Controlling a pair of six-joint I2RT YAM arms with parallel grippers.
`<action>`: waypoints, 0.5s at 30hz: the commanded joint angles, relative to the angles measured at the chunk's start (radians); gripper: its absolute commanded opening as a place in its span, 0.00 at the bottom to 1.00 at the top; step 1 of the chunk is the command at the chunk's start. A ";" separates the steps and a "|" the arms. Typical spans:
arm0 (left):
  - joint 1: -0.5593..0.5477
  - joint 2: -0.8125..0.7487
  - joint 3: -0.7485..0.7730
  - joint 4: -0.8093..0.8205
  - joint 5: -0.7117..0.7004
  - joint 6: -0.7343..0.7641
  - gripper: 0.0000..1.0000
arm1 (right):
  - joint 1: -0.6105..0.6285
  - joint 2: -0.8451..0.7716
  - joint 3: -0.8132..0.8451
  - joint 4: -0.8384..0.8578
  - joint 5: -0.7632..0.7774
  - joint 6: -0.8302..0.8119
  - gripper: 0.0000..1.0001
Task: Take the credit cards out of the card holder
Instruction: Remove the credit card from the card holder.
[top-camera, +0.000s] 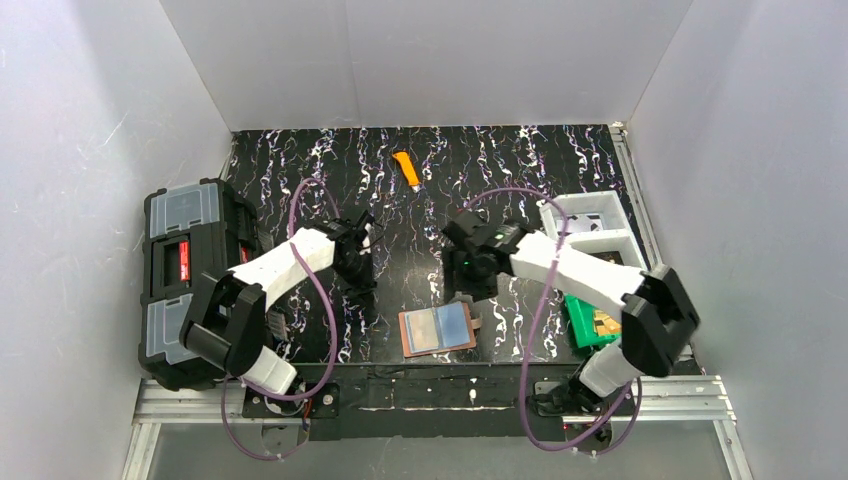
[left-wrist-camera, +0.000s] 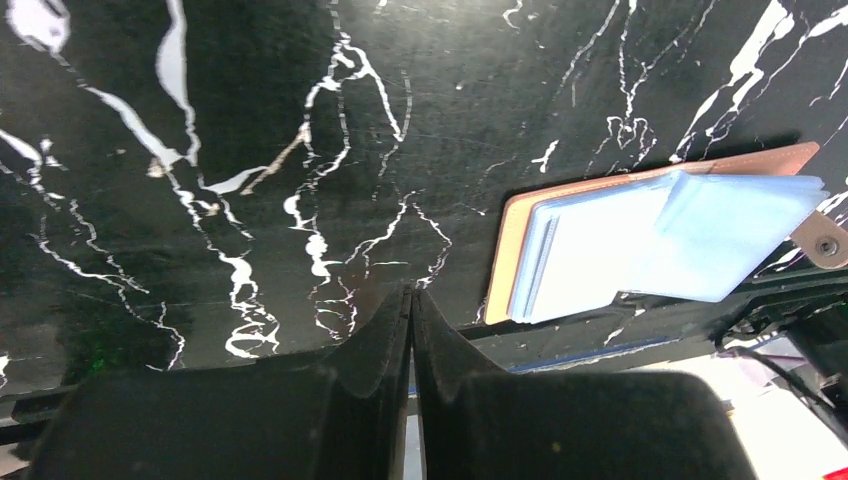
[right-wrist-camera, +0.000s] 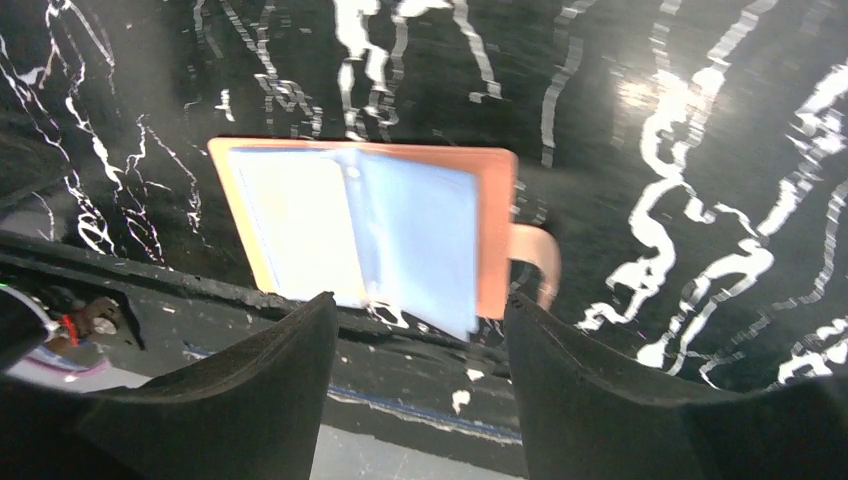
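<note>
Card holder (top-camera: 437, 330) open and flat on black, white-veined table (top-camera: 520, 170), close to near edge, roughly midway between both arm bases. Big black toolbox (top-camera: 185, 270) at far left side of table. Left gripper (left-wrist-camera: 410, 300) above bare table, beyond and to left of holder; fingers pressed together, nothing between them. Right gripper (right-wrist-camera: 420, 298) poised over holder's far side; fingers partly open, gripping nothing, holder showing in gap below. White compartment tray (top-camera: 585, 198) at right side of table, green object (top-camera: 583, 322) nearer than it and partly hidden under right arm. Orange utility knife (top-camera: 406, 170) alone toward back, well apart from holder. Credit cards (left-wrist-camera: 620, 250) inside holder, pale blue-grey faces up, slightly fanned, one blue sheet jutting past holder's near edge. Small brown tab (right-wrist-camera: 535, 255) with snap sticking out from holder's right side.
</note>
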 joint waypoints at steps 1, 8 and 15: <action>0.042 -0.071 -0.036 -0.015 -0.005 -0.016 0.03 | 0.122 0.129 0.136 -0.007 0.086 -0.026 0.69; 0.057 -0.085 -0.052 -0.009 0.015 -0.015 0.03 | 0.230 0.314 0.231 -0.020 0.115 -0.029 0.69; 0.057 -0.088 -0.066 0.004 0.041 -0.014 0.03 | 0.283 0.381 0.236 0.013 0.082 -0.031 0.69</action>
